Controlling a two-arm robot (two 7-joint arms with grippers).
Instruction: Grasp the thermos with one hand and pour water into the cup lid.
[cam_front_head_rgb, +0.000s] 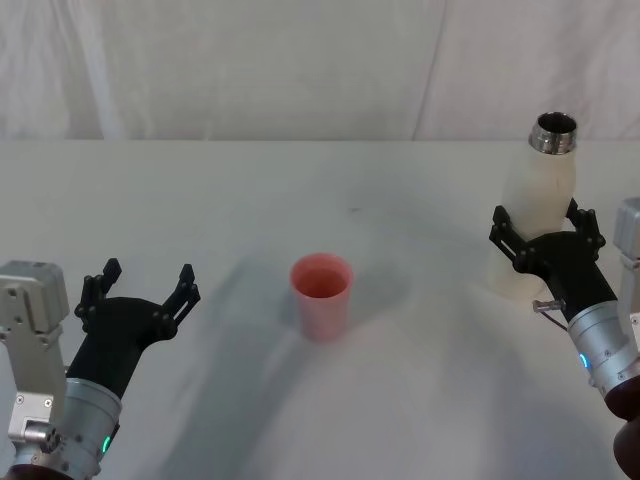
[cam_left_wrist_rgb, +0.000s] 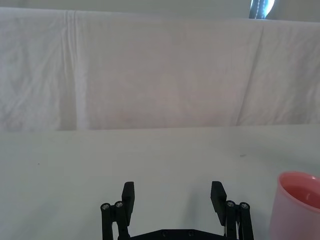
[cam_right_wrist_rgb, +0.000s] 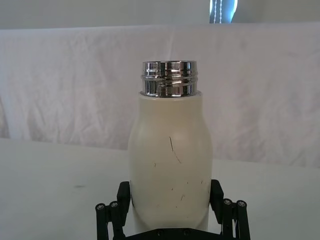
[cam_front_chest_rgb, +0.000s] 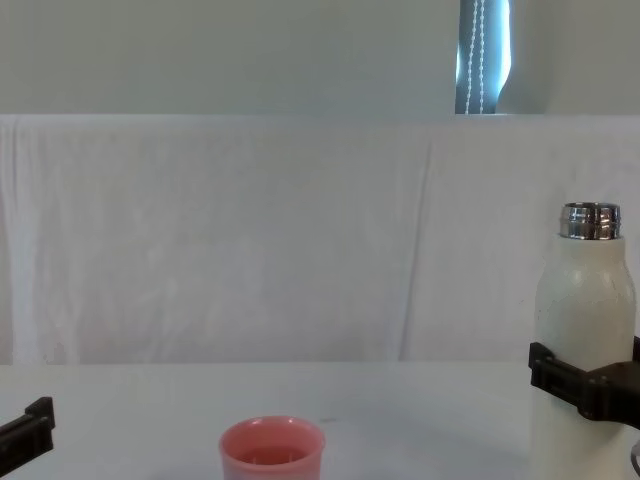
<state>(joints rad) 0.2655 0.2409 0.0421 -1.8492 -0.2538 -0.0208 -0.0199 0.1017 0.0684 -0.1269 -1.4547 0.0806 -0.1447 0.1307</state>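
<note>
Bright, even, diffuse light all round; the white table (cam_front_head_rgb: 300, 400) and backdrop cloth (cam_front_chest_rgb: 250, 240) look washed out, with little contrast. Shadows are soft: a faint one beside the cup lid (cam_front_head_rgb: 321, 296), another at the thermos (cam_front_head_rgb: 535, 215) base. Sharp glare sits on the steel neck (cam_right_wrist_rgb: 169, 78), a bright window strip (cam_front_chest_rgb: 484, 55) glows behind the cloth, and focus is fairly crisp throughout.

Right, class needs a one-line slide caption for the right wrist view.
Right gripper straddles the upright cream thermos, fingers either side of its lower body, steel neck uncapped.
</note>
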